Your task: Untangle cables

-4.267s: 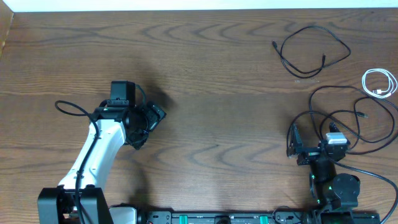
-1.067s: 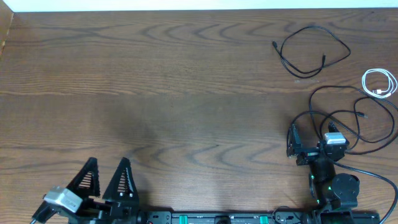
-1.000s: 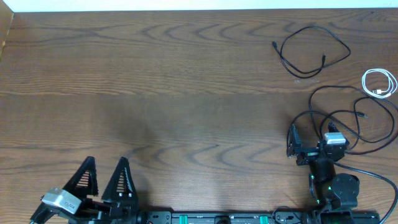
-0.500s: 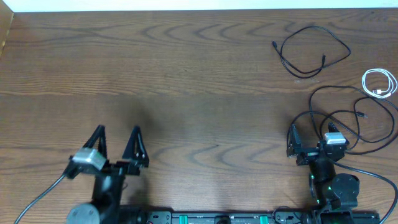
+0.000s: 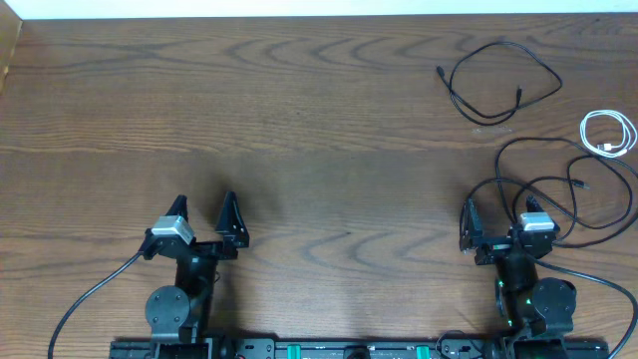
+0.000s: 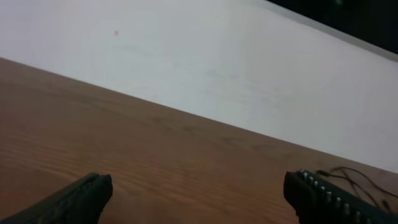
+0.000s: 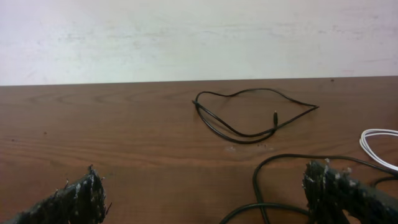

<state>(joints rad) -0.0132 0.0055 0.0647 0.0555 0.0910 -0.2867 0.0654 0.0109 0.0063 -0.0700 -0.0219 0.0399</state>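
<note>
Three cables lie apart at the table's right. One black cable point(image 5: 503, 43) forms a loop at the far right; in the right wrist view that loop point(image 7: 275, 117) lies ahead. The small white cable point(image 5: 606, 148) is coiled at the right edge, its white curve point(image 7: 373, 132) showing at the right. The second black cable point(image 5: 574, 182) sprawls in loops around my right gripper point(image 5: 496, 217), and a strand point(image 7: 292, 155) runs between the open fingers. My right gripper point(image 7: 205, 186) holds nothing. The left gripper point(image 5: 204, 214) stands open and empty near the front left, again open point(image 6: 199, 185) in its wrist view.
The wooden table point(image 5: 319, 120) stretches bare between the arms. A white wall point(image 7: 199, 37) rises behind its far edge. The arm bases and their thick black wires point(image 5: 90, 299) sit along the front edge. A thin black cable point(image 6: 351, 179) shows faintly far right.
The left arm has drawn back from mid-table to the front edge, then swung up and right over its base, fingers open. The right arm and the cables have not moved.
</note>
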